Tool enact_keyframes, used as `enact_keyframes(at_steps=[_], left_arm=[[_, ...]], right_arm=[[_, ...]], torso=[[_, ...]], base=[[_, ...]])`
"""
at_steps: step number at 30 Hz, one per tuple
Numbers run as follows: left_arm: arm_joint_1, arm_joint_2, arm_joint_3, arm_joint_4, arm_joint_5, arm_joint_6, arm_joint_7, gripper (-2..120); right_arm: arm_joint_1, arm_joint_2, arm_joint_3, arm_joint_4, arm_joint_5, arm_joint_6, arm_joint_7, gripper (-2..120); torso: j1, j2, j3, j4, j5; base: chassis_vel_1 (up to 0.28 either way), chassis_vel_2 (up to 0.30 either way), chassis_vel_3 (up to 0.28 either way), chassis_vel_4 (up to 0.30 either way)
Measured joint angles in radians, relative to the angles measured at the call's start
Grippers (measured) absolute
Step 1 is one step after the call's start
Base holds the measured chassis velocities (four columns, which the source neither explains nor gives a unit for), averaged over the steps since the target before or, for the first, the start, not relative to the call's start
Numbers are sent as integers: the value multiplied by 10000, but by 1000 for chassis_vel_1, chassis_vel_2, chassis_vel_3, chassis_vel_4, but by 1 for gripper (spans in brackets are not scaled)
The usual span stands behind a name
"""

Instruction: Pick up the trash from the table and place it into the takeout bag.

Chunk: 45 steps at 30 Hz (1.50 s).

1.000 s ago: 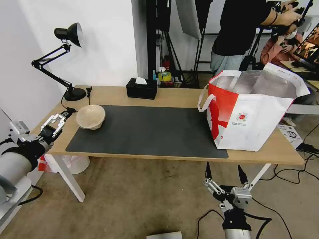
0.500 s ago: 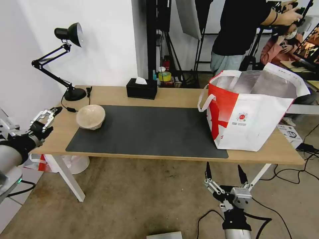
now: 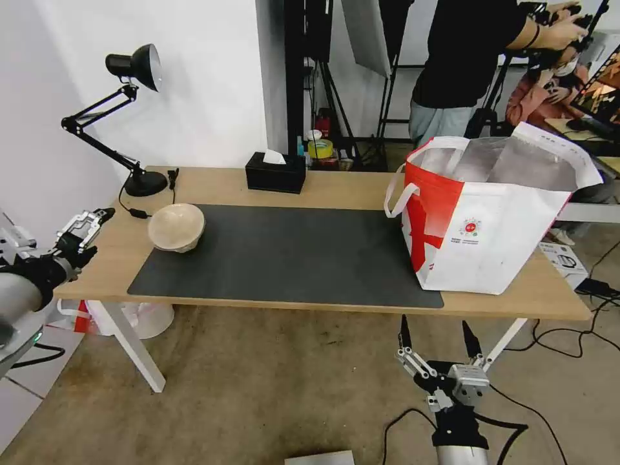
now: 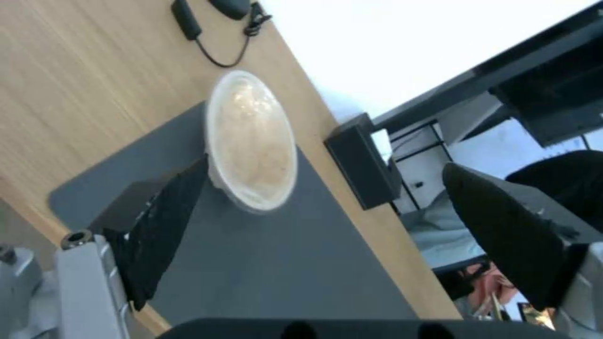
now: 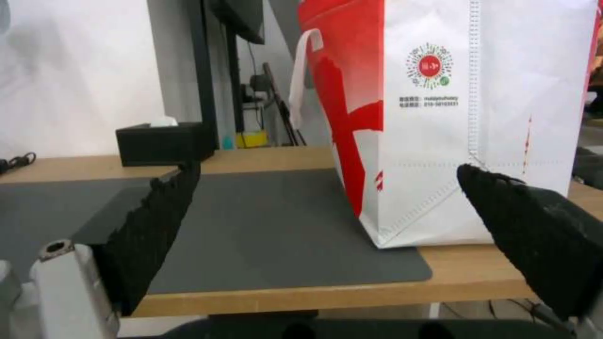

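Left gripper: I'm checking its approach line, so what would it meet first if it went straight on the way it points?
Probably the beige bowl, which lies between the open left gripper's fingers in the wrist view, lying tipped at the mat's corner. Depth is unclear; it might pass above it.

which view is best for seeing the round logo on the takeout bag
The right wrist view: the round logo sits close and face-on on the takeout bag, with small print lines under it. The head view shows the same logo farther off, as a small mark on the bag's front. The left wrist view faces the beige bowl instead.
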Motion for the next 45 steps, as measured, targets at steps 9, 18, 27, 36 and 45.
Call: enact_keyframes(at_steps=[9,18,27,36,45], left_arm=[[-684,159,853,900,200,2,-144,100],[-1485,271,1883,1549,303,14,-287,100],[-2341,417,2578,2215,261,119,-343,100],[-2763,556,2813,2633,217,140,-336,100],[-3028,593,3021,2913,216,152,-330,100]], right_arm=[[0,0,0,0,0,0,0,100],[0,0,0,0,0,0,-1,100],[0,0,-1,0,0,0,-1,100],[0,0,0,0,0,0,0,100],[0,0,-1,0,0,0,0,100]], torso=[[1,0,0,-1,0],[0,0,0,-1,1],[0,0,0,-1,0],[1,-1,-1,0,0],[0,0,-1,-1,0]], base=[[0,0,0,0],[0,0,0,0],[0,0,0,0],[0,0,0,0],[0,0,0,0]])
